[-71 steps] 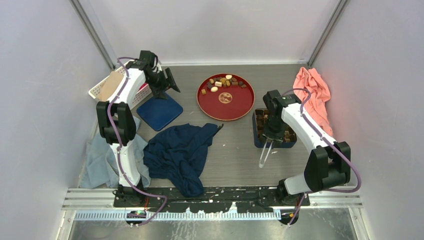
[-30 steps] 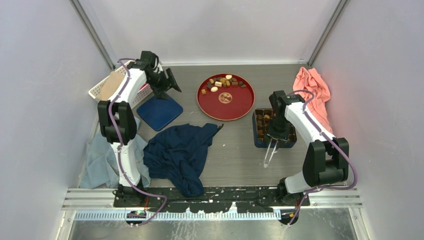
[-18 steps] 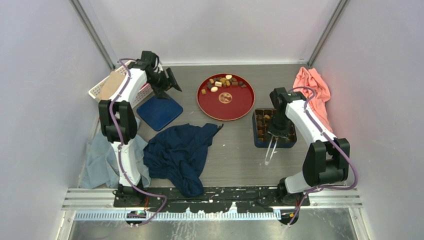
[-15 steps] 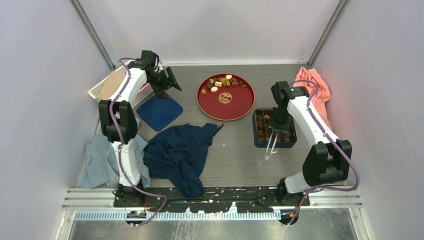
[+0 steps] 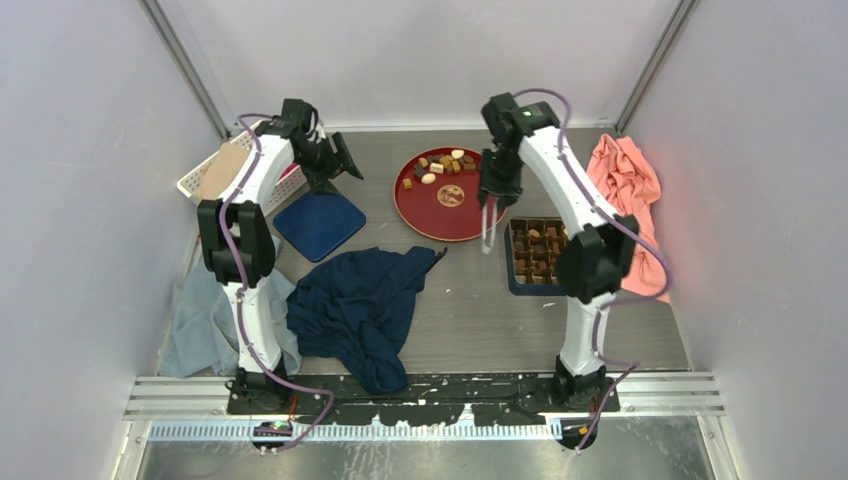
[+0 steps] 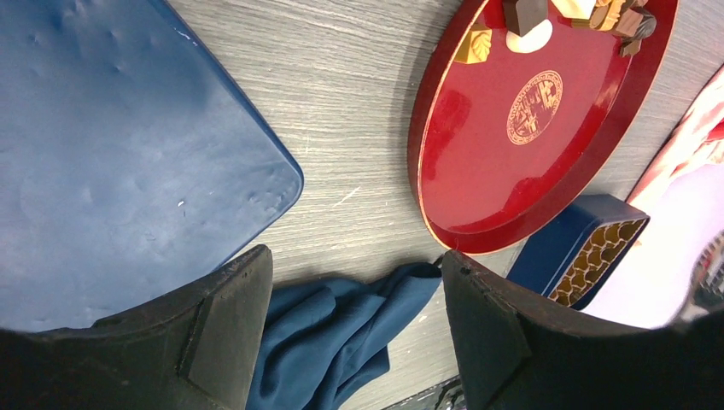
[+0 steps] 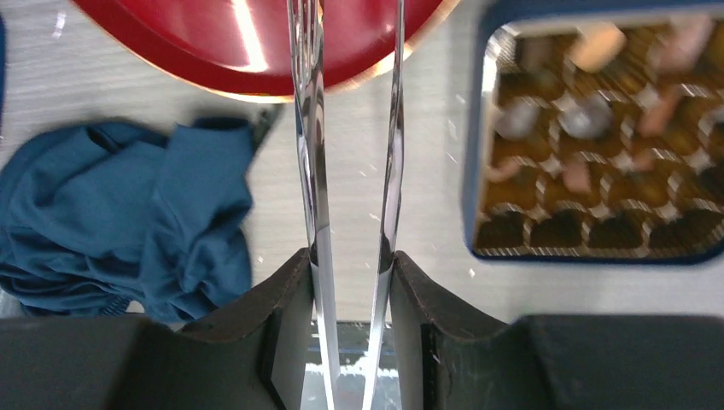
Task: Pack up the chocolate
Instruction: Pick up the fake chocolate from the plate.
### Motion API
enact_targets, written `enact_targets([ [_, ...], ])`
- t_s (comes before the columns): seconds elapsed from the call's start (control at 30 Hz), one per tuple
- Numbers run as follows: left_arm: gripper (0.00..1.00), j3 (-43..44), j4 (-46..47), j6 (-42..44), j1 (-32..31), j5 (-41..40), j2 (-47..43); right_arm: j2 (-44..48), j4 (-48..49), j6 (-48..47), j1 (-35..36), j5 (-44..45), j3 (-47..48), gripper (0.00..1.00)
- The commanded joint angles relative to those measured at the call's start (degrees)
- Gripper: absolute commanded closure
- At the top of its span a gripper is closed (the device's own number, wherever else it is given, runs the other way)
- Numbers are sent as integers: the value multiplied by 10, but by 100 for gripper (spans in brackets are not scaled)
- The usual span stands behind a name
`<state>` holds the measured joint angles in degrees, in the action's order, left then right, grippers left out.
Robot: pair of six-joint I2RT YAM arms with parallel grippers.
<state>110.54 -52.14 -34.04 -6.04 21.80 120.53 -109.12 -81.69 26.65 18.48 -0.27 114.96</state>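
The tray (image 6: 487, 171) is glossy red, lacquer-like, and mirrors light. The table (image 5: 470, 300) is matt grey wood-grain. At the tray's nine o'clock, the lid (image 6: 111, 162) is matt blue and faintly dimpled. At seven, the navy cloth (image 5: 355, 300) is soft and creased. The tongs (image 7: 393, 128) gleam; metal or clear plastic, hard to tell. At ten, the basket (image 5: 188, 186) is white plastic lattice. The left gripper (image 6: 354, 290) has matt black fingers (image 6: 224, 329).

**Chocolate bits in two spots**

A small pile of chocolate (image 5: 445, 163), brown, dark and creamy white, sits at the 12 o'clock side of the red tray (image 5: 425, 212). More of it fills little squares in the blue box (image 5: 511, 262), at 4 o'clock from the tray.
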Motion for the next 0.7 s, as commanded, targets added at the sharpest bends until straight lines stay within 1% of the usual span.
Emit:
enact_targets([
  [0.0, 27, 13, 6, 10, -1, -4, -21, -88, 15, -19, 15, -22, 115, 59],
  [0.2, 27, 7, 6, 12, 1, -3, -27, -215, 72, -2, 14, -31, 198, 59],
  [0.27, 27, 9, 4, 12, 1, -2, -27, -245, 84, 9, 13, -33, 225, 59],
  [0.37, 27, 11, 1, 16, 2, 0, -27, -274, 102, 22, 13, -41, 246, 58],
  [0.5, 27, 14, -4, 23, 3, -5, -30, -315, 89, 23, 13, -57, 290, 58],
  [0.67, 27, 11, -5, 23, 6, -5, -29, -325, 91, 12, 33, -80, 298, 57],
])
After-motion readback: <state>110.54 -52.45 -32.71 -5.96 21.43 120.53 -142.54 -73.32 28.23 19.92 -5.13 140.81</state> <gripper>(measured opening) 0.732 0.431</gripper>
